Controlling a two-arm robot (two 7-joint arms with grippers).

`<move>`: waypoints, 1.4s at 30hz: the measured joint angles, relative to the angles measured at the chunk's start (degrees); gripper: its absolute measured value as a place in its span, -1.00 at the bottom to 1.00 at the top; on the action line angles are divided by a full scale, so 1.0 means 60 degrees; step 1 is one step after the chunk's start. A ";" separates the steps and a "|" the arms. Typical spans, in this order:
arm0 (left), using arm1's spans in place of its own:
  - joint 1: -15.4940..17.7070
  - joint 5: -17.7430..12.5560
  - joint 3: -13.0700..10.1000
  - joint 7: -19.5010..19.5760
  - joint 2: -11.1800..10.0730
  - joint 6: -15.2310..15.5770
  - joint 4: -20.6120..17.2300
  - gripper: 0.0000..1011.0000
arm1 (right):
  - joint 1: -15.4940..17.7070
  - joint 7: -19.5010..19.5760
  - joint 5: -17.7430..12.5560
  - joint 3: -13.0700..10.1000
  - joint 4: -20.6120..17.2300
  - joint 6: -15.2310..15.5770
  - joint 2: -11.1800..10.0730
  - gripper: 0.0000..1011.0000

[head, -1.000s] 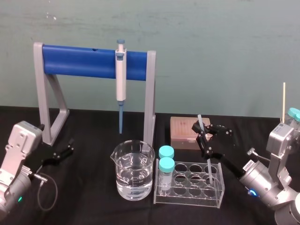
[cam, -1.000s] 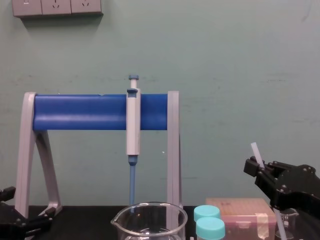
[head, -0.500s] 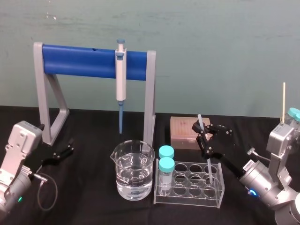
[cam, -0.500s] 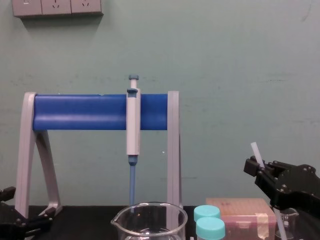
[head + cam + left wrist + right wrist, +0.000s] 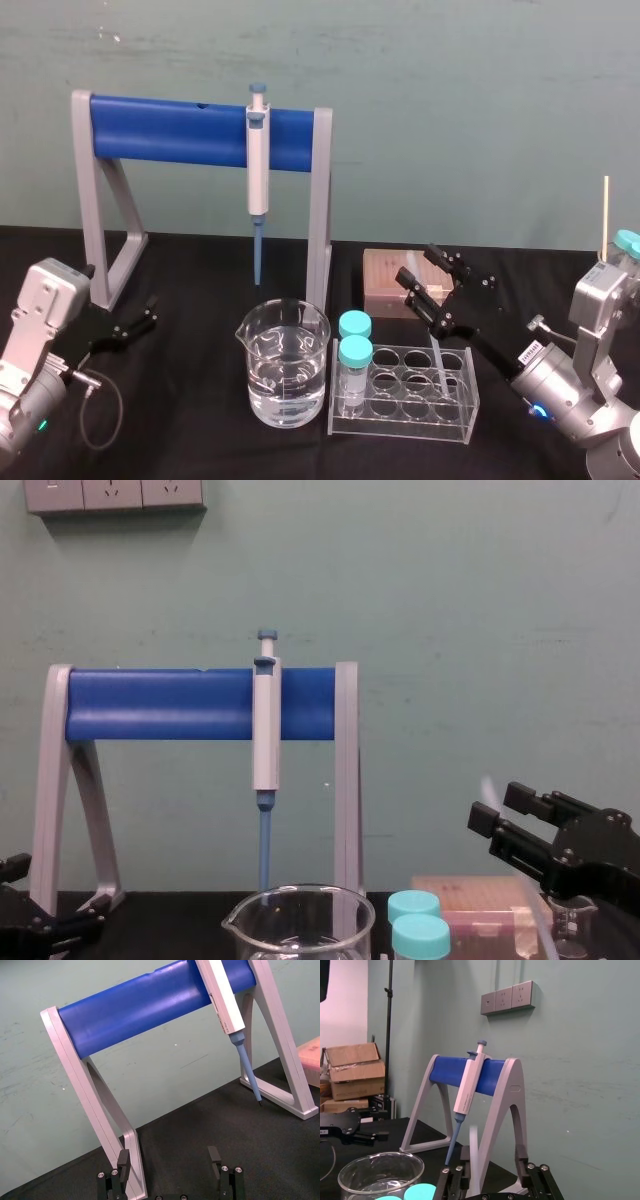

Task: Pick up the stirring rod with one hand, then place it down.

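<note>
Translucent thin stirring rod (image 5: 473,1142) btwn spread R gripper (image 5: 418,262)

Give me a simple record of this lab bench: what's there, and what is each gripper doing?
rod: translucent white, between the fingers of the right gripper, lower end down in the rack
right gripper: open, above the rack
left gripper: open, idle near the left foot of the stand
pipette: hanging on the stand
beaker: holds clear liquid, left of the rack
rack: clear, two teal-capped vials at its left end
</note>
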State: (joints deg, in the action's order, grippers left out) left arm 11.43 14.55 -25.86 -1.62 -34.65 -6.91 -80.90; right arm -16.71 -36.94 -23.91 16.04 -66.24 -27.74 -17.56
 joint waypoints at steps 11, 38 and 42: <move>0.0001 0.0000 0.0000 0.0000 0.0000 0.0000 0.0000 0.98 | 0.0000 -0.0006 0.0000 0.0000 0.0000 -0.0006 0.0000 0.71; 0.0001 0.0000 0.0000 0.0000 0.0000 0.0001 0.0000 0.98 | 0.0912 0.2938 0.1261 -0.1038 -0.1682 0.1010 0.0341 0.98; 0.0000 0.0000 0.0000 0.0000 0.0000 0.0000 0.0000 0.98 | 0.1134 0.3445 0.1362 -0.1298 -0.2065 0.1747 0.0411 0.98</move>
State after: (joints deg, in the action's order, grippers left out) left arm 11.43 14.55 -25.86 -1.62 -34.65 -6.91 -80.90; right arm -9.90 -16.26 -15.74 8.25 -78.63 -17.25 -15.09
